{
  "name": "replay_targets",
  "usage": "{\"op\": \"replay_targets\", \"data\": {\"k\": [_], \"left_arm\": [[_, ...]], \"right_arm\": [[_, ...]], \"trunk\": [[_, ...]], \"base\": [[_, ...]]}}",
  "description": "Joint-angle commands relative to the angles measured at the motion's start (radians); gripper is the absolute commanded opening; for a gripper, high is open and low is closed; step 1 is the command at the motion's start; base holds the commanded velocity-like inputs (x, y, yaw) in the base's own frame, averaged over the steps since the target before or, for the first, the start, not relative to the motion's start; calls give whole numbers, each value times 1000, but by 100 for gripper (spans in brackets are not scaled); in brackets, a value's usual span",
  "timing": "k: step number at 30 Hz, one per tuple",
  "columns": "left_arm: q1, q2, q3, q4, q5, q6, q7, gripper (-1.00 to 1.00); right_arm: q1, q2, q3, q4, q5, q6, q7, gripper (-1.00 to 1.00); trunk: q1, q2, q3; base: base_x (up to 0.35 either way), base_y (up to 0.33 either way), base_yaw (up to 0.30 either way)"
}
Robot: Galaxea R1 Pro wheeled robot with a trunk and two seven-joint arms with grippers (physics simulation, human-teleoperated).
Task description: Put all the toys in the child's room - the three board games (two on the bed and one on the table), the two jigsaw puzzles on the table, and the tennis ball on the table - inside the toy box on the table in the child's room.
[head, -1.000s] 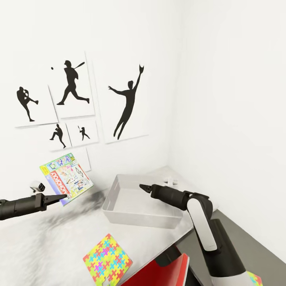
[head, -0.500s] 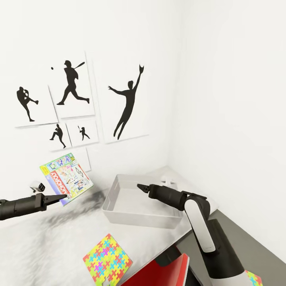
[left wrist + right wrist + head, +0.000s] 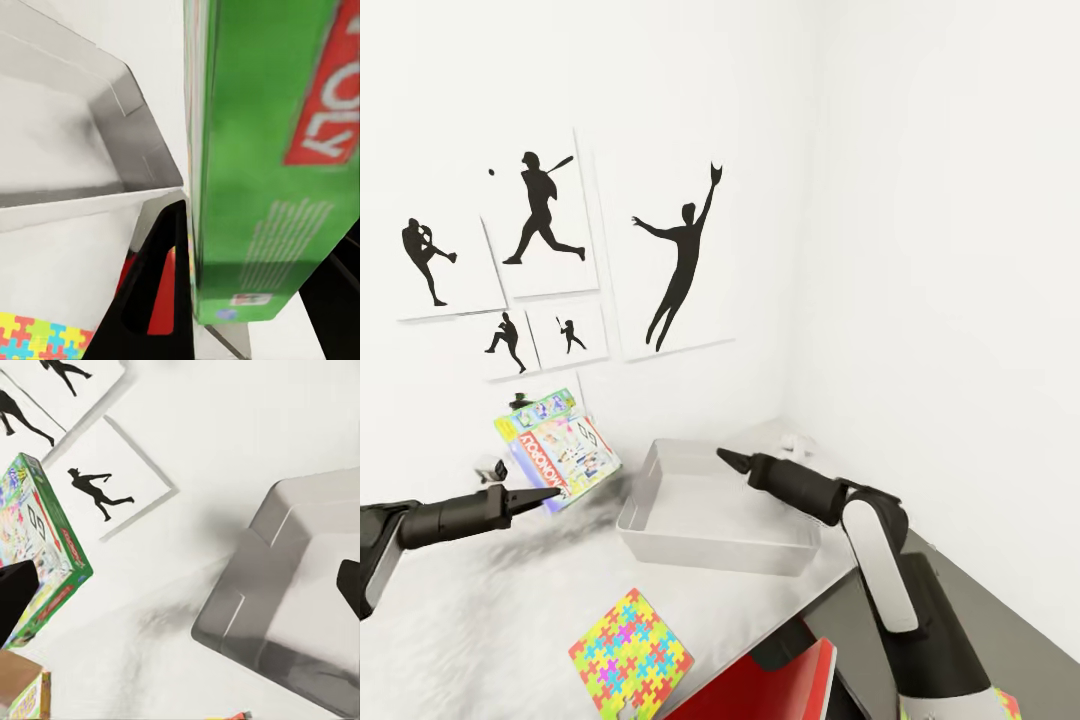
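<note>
My left gripper [image 3: 550,493] is shut on the lower corner of a board game [image 3: 560,450], a green-edged Monopoly box held tilted above the table [image 3: 480,600], just left of the toy box [image 3: 710,515]. The left wrist view has the game's green edge [image 3: 262,150] between my dark fingers [image 3: 157,285], with the toy box's corner [image 3: 112,112] beyond. My right gripper [image 3: 725,457] hovers over the toy box's far side. Its fingers [image 3: 349,585] sit wide apart at the edges of its wrist view, with nothing between them. A jigsaw puzzle [image 3: 630,650] lies near the table's front edge.
Silhouette posters [image 3: 675,260] hang on the white wall behind the table. A small white part of my right gripper shows by the toy box's far corner. A red object [image 3: 760,690] shows below the table's front edge. A brown-topped box corner [image 3: 19,690] is near the held game.
My left arm has carried the board game to the right, closer to the toy box. My right gripper has shifted slightly up and to the right over the box.
</note>
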Motion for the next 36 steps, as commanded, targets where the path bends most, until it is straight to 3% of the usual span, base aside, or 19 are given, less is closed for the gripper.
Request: {"op": "replay_targets", "data": {"k": [1,5,6,9,11,13,15,20,25,30,36], "left_arm": [[-15,-21,-1,0,2,16,27,-100],[-128,-115,-12,38,-3,27,172,-100],[-175,-155,-28,70,-7,30,226,-100],[-331,-258,-97,251,-22,34,390,-100],[-436,-306,-124,393,-28,31,493,-100],[-519,-340,-137,491,-31,30,569,-100],[-572,-356,-142,537,-32,30,623,-100],[-613,-393,-146,568,-32,31,709,-100],[-619,-417,-151,655,-34,12,774,-100],[-619,-420,-155,691,-36,-8,784,-100],[-619,-417,-188,697,-34,-12,782,-100]], "right_arm": [[-1,0,-23,-1,7,-2,56,100],[-2,-9,-112,-2,7,-7,220,100],[-2,-18,-138,-3,7,-5,262,100],[-1,-55,-198,-3,6,1,377,100],[12,-88,-233,-3,6,2,458,100],[28,-119,-266,-3,6,3,547,100],[37,-139,-290,-3,6,3,630,100],[49,-154,-327,-3,6,11,726,100],[73,-152,-354,-3,6,3,741,100],[77,-148,-359,-3,8,0,739,100],[78,-148,-358,-3,9,2,737,100]], "trunk": [[0,-2,-2],[0,-2,-2],[0,-2,-2],[0,-2,-2],[0,-2,-2],[0,-2,-2],[0,-2,-2],[0,-2,-2],[0,-2,-2],[0,-2,-2],[0,-2,-2]], "base": [[0,0,0],[0,0,0],[0,0,0],[0,0,0],[0,0,0],[0,0,0],[0,0,0],[0,0,0],[0,0,0],[0,0,0],[0,0,0]]}}
